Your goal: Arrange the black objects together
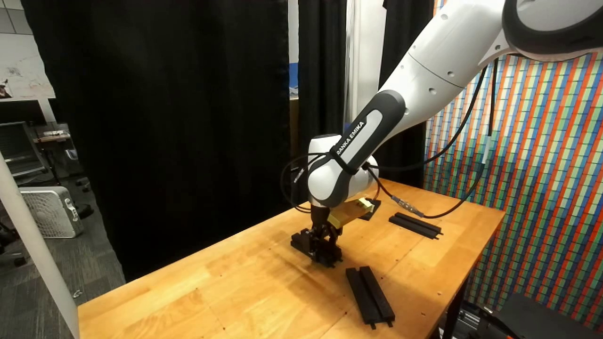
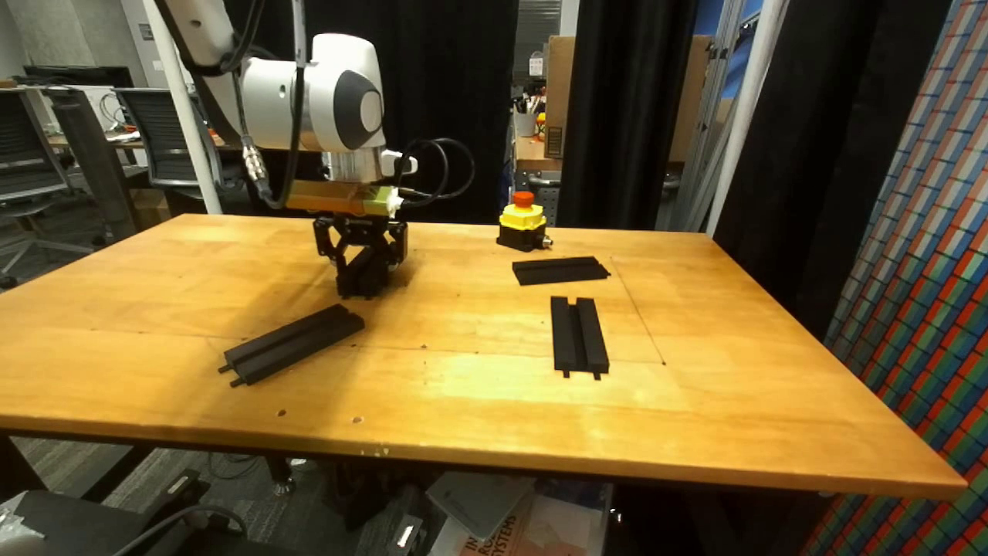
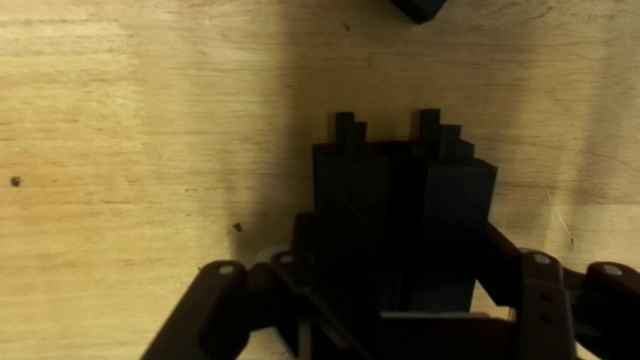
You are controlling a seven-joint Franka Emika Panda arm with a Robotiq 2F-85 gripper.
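Observation:
My gripper (image 3: 397, 255) is low over the wooden table. Its fingers are opening on both long sides of a grooved black bar (image 3: 345, 190). Doubled pegs at the bar's end suggest a second black bar directly beneath; whether the two touch is hard to tell. The gripper also shows in both exterior views (image 1: 326, 242) (image 2: 367, 274). A loose black bar lies in front of it (image 2: 297, 344) (image 1: 370, 295); its corner shows in the wrist view (image 3: 420, 7). Two more black bars lie apart (image 2: 562, 270) (image 2: 590, 336); they also show (image 1: 371, 210) (image 1: 414, 225).
A yellow box with a red button (image 2: 523, 218) stands near the table's back edge. Black cables (image 1: 464, 197) hang from the arm, beside the gripper. Black curtains (image 1: 165, 117) line the table's back side. The wooden table (image 2: 463, 409) has a front edge.

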